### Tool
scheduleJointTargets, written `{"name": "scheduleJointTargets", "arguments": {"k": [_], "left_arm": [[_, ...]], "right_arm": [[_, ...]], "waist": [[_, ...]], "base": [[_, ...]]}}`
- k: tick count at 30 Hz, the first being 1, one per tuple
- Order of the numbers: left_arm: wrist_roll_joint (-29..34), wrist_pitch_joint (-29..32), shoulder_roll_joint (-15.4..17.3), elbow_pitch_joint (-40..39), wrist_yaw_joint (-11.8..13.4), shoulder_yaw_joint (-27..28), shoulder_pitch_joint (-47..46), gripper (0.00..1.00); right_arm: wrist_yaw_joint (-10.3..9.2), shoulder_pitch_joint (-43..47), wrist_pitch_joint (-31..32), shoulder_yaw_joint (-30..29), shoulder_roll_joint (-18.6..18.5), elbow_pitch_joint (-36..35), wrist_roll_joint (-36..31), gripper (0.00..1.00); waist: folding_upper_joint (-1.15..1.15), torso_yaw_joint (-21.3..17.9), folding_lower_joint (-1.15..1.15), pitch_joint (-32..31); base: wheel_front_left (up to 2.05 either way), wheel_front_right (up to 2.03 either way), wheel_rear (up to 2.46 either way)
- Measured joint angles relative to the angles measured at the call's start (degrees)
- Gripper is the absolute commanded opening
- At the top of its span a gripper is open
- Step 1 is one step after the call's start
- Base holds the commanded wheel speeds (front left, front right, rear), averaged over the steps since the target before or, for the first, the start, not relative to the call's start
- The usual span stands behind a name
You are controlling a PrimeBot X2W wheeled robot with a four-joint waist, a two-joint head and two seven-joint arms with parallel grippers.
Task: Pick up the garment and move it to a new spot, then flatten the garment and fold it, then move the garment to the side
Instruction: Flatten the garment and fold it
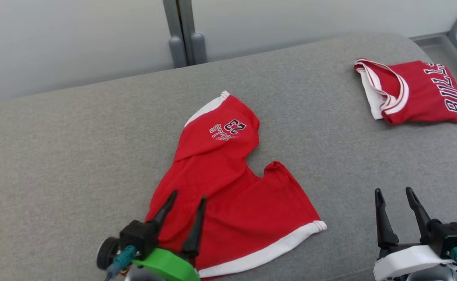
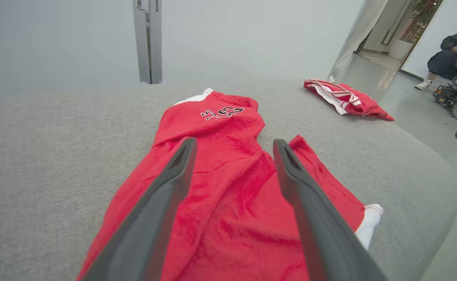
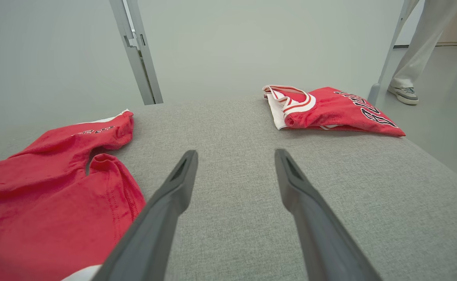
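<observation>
The garment (image 1: 228,183) is a pair of red shorts with white trim and a "23" print, lying loosely spread in the middle of the grey cushion (image 1: 76,148). It also fills the left wrist view as red cloth (image 2: 228,187), and its edge lies at the left of the right wrist view (image 3: 49,187). My left gripper (image 1: 187,197) hovers over the shorts' near left part, open, with nothing between its fingers (image 2: 166,195). Open as well, my right gripper (image 1: 393,191) stands over bare cushion at the lower right, away from the shorts.
A folded red jersey (image 1: 415,91) with white trim lies at the cushion's far right corner. A grey post (image 1: 183,33) stands behind the cushion. A person (image 2: 452,54) sits on the floor far right beside a small wheeled vehicle (image 2: 456,101); another person's leg (image 3: 411,50) stands nearby.
</observation>
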Motion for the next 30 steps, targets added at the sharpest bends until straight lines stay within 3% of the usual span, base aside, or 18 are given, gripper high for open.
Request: {"name": "scheduleJointTargets", "arguments": {"k": [5,8,12,21,30], "left_arm": [[2.55,-0.01,1.14,-3.42,1.43,8.49,7.78,1.0],[4.42,-0.07,0.44,-3.94,0.46,13.48,11.84,1.0],[7.61,-0.08,-1.18,-2.75,-2.01,19.42,15.99,1.0],[15.14,-0.07,-6.67,1.02,-10.82,29.38,20.06,1.0],[20.62,-0.07,-10.63,0.41,-14.96,34.51,20.1,1.0]], "right_arm": [[0.0,0.81,0.0,-0.4,0.02,0.03,-0.53,1.0],[0.0,0.93,0.0,-0.52,-0.02,0.38,-0.52,1.0],[0.0,1.09,0.0,0.13,-0.02,1.52,-0.49,1.0],[0.0,1.76,0.0,2.78,0.01,4.76,-0.41,1.0],[0.0,1.76,0.0,3.48,0.0,5.2,-0.32,1.0]], "waist": [[0.0,3.74,0.0,-1.58],[0.0,6.1,0.0,-2.44],[0.0,9.14,0.0,-3.49],[0.0,13.47,0.0,-5.07],[0.0,13.31,0.0,-5.16]], "base": [[0.0,0.0,0.0],[0.0,0.0,0.0],[0.0,0.0,0.0],[0.0,0.0,0.0],[0.0,0.0,0.0]]}}
